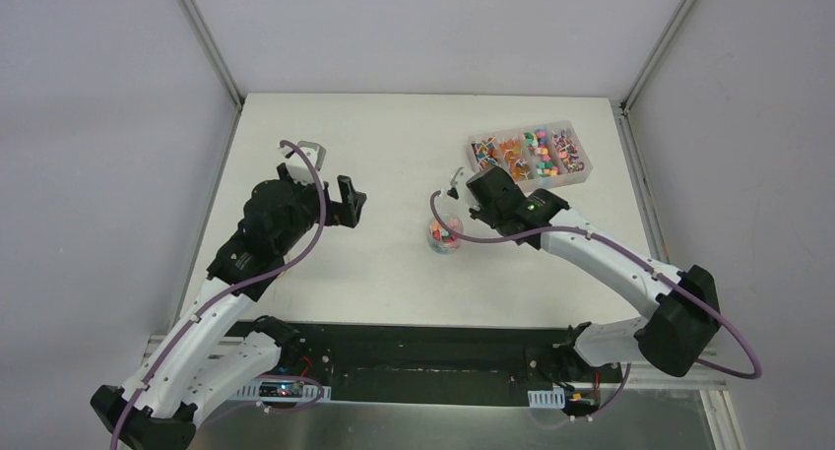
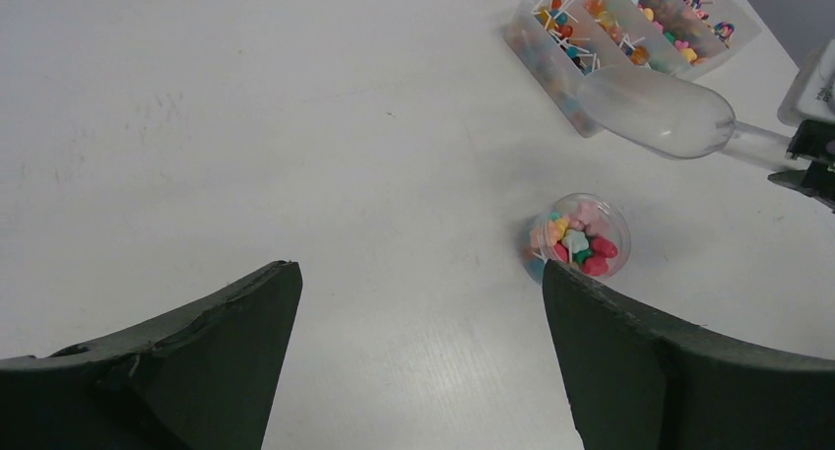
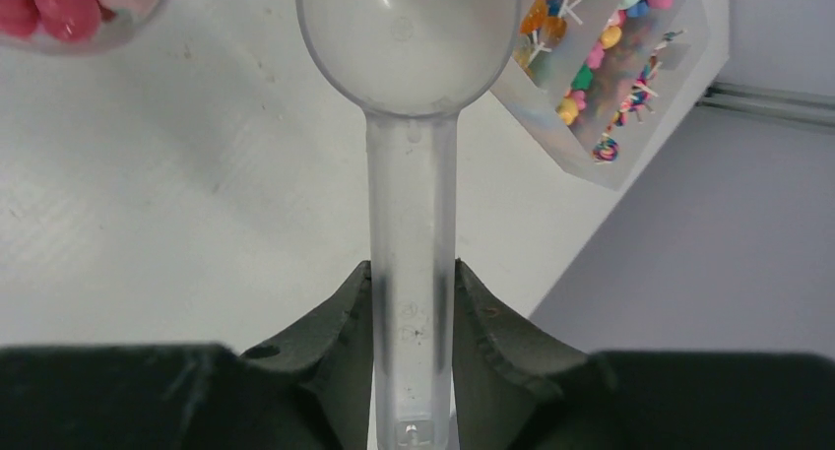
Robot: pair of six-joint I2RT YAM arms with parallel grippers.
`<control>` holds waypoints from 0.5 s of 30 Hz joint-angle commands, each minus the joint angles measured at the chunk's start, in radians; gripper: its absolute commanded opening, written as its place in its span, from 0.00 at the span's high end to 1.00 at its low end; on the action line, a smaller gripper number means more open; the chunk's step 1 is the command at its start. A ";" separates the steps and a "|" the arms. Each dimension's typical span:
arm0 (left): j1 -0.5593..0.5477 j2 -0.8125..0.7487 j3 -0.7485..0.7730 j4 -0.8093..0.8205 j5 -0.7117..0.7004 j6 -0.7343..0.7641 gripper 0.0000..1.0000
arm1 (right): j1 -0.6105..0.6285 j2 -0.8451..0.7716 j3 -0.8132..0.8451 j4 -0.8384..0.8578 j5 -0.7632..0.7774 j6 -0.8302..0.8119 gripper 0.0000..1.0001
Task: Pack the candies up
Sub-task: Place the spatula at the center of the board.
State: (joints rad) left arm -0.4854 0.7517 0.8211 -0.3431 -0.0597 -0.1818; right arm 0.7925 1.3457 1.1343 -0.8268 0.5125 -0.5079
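**Top view.** The candies [image 1: 529, 153] are seen sorted in a clear compartment box [image 1: 589, 172] at the far right of the table [image 1: 374, 263]. More are piled in a small round jar [image 1: 445, 235] near the middle. The right gripper [image 1: 471, 196] is placed just beyond the jar, between it and the box. It is much nearer to both than the left gripper [image 1: 333, 179], which is set well apart to the left.

**Left wrist view.** The left gripper is seen spread wide, with nothing between its fingers. The jar is found ahead and to the right, just past the right-hand finger. A clear scoop [image 2: 655, 110] is seen between jar and box, and its bowl appears empty.

**Right wrist view.** The scoop's handle is clamped between the right gripper's fingers, and its long axis is aligned straight out from the gripper. The jar is cut off at the upper left of the bowl, and the box lies ahead to the right. Since the bowl looks empty, a short move leftward, away from the box, to let go of the scoop is judged to be the coming move.

No brand, label or writing can be read. Faint marks on the handle are too small to make out.
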 commanded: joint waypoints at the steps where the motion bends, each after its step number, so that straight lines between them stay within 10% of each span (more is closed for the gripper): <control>1: -0.010 -0.026 0.000 0.035 -0.049 0.008 0.03 | -0.042 0.013 -0.059 0.273 -0.130 0.158 1.00; 15: -0.010 -0.013 0.000 0.030 -0.081 0.005 0.02 | -0.134 0.249 -0.134 0.529 -0.264 0.259 1.00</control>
State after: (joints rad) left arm -0.4854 0.7383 0.8211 -0.3435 -0.1070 -0.1818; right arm 0.6781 1.5585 1.0092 -0.4217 0.2943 -0.2977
